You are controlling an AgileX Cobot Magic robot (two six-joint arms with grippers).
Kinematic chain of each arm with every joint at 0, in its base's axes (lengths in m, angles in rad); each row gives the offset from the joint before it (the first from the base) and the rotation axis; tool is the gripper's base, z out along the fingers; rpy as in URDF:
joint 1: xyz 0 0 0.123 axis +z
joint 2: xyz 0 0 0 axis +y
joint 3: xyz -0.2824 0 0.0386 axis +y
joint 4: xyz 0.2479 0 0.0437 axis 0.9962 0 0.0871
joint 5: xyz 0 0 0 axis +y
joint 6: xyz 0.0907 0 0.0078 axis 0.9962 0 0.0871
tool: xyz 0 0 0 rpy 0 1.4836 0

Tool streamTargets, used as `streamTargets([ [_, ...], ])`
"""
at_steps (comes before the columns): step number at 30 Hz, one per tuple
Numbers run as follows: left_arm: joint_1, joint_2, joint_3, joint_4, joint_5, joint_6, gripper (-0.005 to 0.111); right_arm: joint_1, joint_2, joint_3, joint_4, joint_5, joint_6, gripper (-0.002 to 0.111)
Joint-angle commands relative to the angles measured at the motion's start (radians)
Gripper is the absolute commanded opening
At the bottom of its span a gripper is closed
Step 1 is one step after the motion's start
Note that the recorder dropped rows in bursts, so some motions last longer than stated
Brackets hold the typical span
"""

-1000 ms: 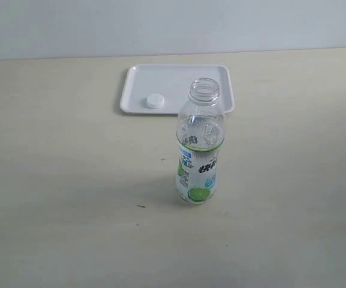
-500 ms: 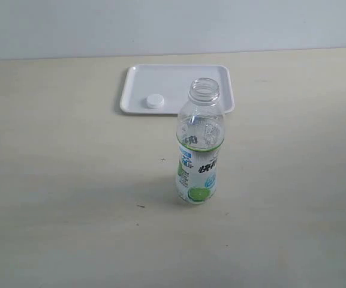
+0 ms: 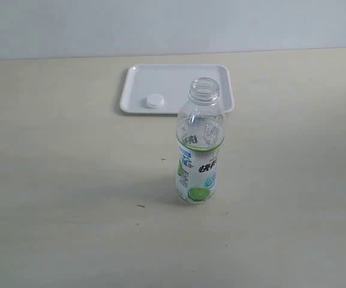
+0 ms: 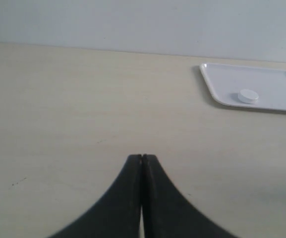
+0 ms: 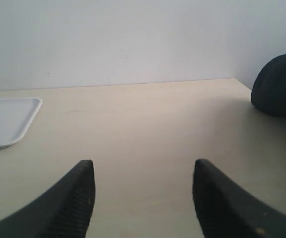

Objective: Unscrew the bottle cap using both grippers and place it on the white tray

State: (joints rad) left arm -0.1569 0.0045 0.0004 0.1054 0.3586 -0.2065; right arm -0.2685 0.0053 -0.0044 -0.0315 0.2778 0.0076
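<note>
Already the bottle cap (image 3: 155, 101) lies on the white tray (image 3: 184, 77), behind the upright, uncapped bottle (image 3: 199, 150). My left fingers (image 4: 133, 173) are pressed together and my right fingers (image 5: 81, 193) spread; both are empty and well apart from it.

no visible shift of bottle (image 3: 200, 150), bottle cap (image 3: 155, 101) or white tray (image 3: 181, 81)
</note>
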Motion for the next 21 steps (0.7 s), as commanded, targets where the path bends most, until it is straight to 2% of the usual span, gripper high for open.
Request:
streamTargets([
  [1,-0.005,-0.005,0.0,0.0,-0.006,-0.008,0.0,0.001,-0.005,0.004,-0.001,-0.002,-0.008,0.056],
  [21,-0.005,-0.005,0.0,0.0,-0.006,-0.008,0.0,0.001,-0.005,0.004,-0.001,-0.015,-0.008,0.056],
])
